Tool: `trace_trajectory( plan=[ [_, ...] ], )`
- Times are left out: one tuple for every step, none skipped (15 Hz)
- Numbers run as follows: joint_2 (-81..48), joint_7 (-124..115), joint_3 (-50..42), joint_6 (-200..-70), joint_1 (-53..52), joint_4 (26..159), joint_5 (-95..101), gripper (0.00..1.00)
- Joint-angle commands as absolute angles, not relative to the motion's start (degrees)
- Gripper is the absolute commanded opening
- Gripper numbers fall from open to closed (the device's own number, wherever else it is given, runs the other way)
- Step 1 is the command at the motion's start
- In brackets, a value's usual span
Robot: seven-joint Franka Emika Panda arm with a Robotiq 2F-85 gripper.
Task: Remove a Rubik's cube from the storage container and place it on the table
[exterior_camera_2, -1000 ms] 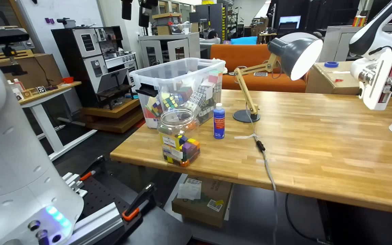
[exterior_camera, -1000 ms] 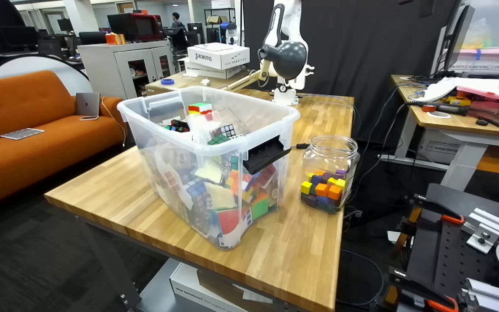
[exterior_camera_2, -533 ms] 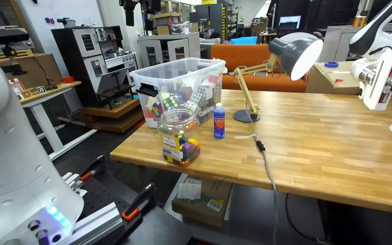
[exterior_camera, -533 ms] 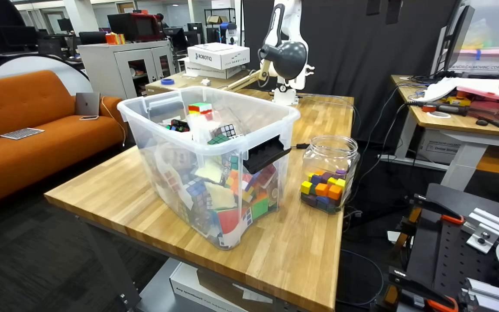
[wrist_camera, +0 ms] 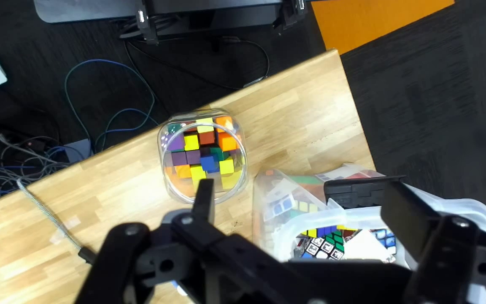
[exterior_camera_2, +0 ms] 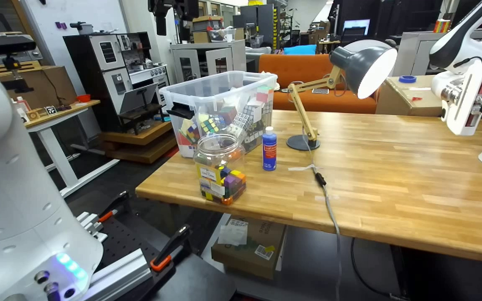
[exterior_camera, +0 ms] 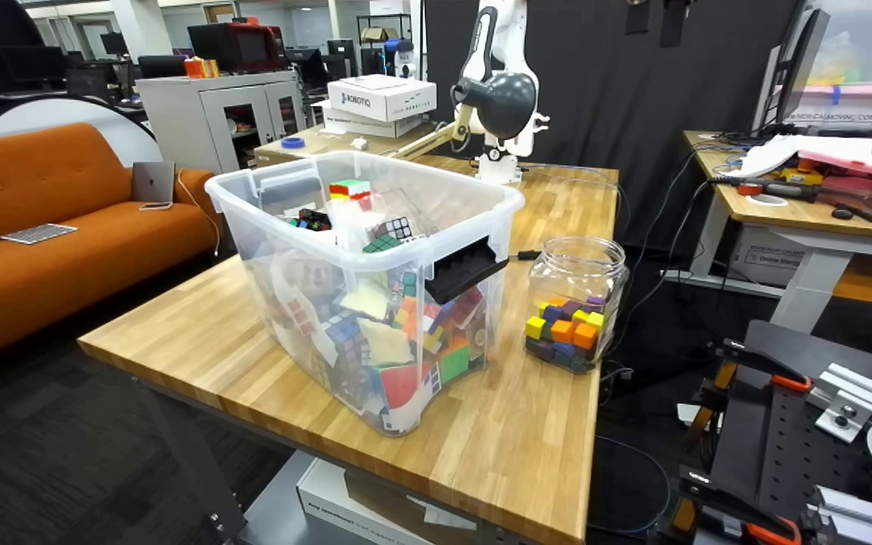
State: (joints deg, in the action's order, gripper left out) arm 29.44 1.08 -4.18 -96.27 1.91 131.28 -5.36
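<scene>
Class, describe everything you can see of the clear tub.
The tub is rectangular and looks like clear plastic, with a whitish rim and a dark latch at one end. It stands upright and lidless on the table, beside the jar, not touching it. Rubik's cubes piled inside show through its walls.

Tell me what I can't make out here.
Inside of the tub: partly behind the gripper, wrist view.
Top of the gripper: cut off by the upper edge, both exterior views.
Base of the lamp: behind the tub in an exterior view.
Lower cubes: blurred by cloudy plastic in an exterior view.
</scene>
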Motion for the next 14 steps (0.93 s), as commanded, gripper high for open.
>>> trace_trajectory(
  plan=[
    [29.38, 1.22, -3.92, -96.1, 2.26, 131.12, -5.47, 1.0],
    [29.38, 1.22, -3.91, -96.1, 2.26, 131.12, -5.47, 1.0],
    [29.16, 1.05, -3.85, -96.58, 2.16, 131.01, -5.79, 1.0],
    [28.94, 0.91, -3.58, -97.8, 2.07, 130.83, -5.74, 1.0],
    [28.54, 0.74, -3.17, -99.81, 1.87, 130.39, -5.73, 1.0],
    [27.76, 0.72, -2.55, -102.1, 1.48, 129.71, -5.56, 1.0],
    [26.53, 0.8, -1.63, -104.42, 0.75, 128.62, -5.55, 1.0],
    [25.42, 0.78, -0.82, -106.36, 0.0, 127.76, -5.75, 1.0],
    [23.74, 0.64, 0.07, -107.6, -1.04, 126.53, -6.25, 1.0],
    [21.94, 0.08, 1.31, -109.59, -1.65, 125.59, -5.36, 1.0],
    [19.5, -0.75, 2.15, -110.51, -2.47, 124.23, -5.8, 1.0],
    [17.26, -1.54, 2.9, -111.11, -3.21, 122.97, -6.28, 1.0],
    [14.82, -2.86, 3.92, -112.31, -3.57, 121.82, -5.55, 1.0],
    [12.81, -3.84, 4.68, -113.62, -3.81, 120.8, -4.64, 1.0]
  ],
)
